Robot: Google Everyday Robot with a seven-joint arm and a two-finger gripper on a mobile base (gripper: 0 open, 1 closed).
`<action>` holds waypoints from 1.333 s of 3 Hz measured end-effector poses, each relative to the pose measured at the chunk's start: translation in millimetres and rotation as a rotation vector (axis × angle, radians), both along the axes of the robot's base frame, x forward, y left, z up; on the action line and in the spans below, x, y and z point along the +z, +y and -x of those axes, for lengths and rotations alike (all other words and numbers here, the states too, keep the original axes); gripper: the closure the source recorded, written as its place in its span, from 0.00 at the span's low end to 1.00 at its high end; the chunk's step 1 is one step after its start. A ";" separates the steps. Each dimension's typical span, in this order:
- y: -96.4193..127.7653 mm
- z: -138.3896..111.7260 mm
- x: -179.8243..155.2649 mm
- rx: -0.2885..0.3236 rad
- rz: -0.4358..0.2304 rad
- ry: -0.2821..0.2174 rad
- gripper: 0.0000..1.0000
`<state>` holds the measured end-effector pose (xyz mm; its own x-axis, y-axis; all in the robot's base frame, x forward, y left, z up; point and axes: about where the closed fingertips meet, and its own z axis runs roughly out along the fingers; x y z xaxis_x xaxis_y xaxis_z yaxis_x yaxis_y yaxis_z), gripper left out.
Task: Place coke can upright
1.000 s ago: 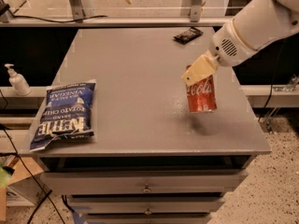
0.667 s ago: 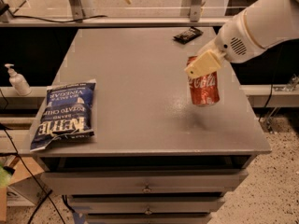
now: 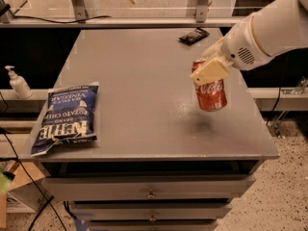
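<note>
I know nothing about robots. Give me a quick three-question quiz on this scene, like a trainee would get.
1. True or false: the coke can stands alone on the table, free of the gripper.
2. Which lies nearest the table's front left corner? A) blue chip bag B) dark packet C) coke can
3. Fill in: the can's shadow falls ____ it, on the tabletop.
Key: 1 false, the gripper grips its top and it hangs just above the table; 2 A; 3 below.
</note>
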<state>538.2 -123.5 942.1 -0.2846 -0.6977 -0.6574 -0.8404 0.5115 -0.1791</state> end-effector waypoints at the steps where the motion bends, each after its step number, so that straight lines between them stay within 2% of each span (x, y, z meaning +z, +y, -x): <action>1: 5.2 -6.1 -2.8 0.024 -0.066 -0.104 1.00; 2: 12.9 -17.8 8.7 0.060 -0.151 -0.233 1.00; 3: 17.5 -29.8 21.4 0.089 -0.231 -0.330 1.00; 4: 19.7 -44.4 28.2 0.105 -0.308 -0.403 1.00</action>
